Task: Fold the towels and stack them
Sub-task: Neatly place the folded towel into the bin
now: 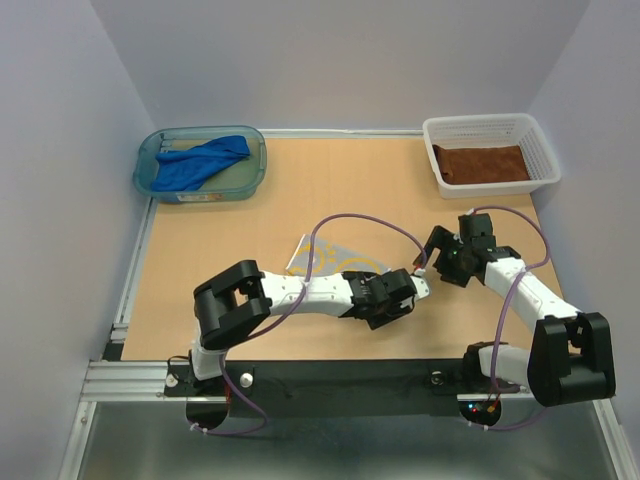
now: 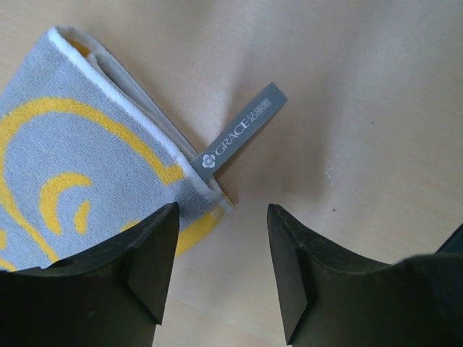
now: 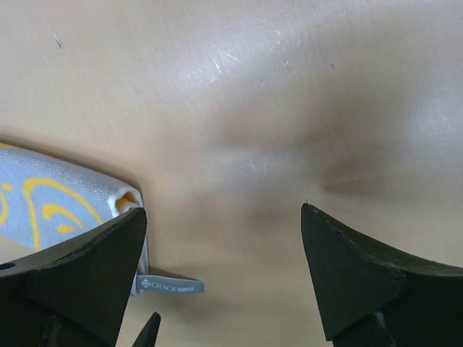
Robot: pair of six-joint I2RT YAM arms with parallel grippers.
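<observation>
The yellow towel (image 1: 325,258) (image 2: 79,166) (image 3: 51,202) was seen folded at the middle of the table (image 1: 350,190), its grey label (image 2: 242,130) (image 3: 168,287) jutting from the right corner. The left gripper (image 1: 418,283) (image 2: 221,238) and the right gripper (image 1: 428,258) (image 3: 224,246) were held spread wide over that corner, with nothing grasped by either. The blue towel (image 1: 205,163) was left bunched in the teal tub (image 1: 150,180) at far left. The rust-brown towel (image 1: 487,163) was laid in the white basket (image 1: 540,150) at far right.

Yellow towel (image 1: 320,258): near part hidden behind left arm (image 1: 300,293) in top view. Left wrist view: towel runs off picture's left edge, corner under left gripper (image 2: 223,211). Right wrist view: likewise cut off.
</observation>
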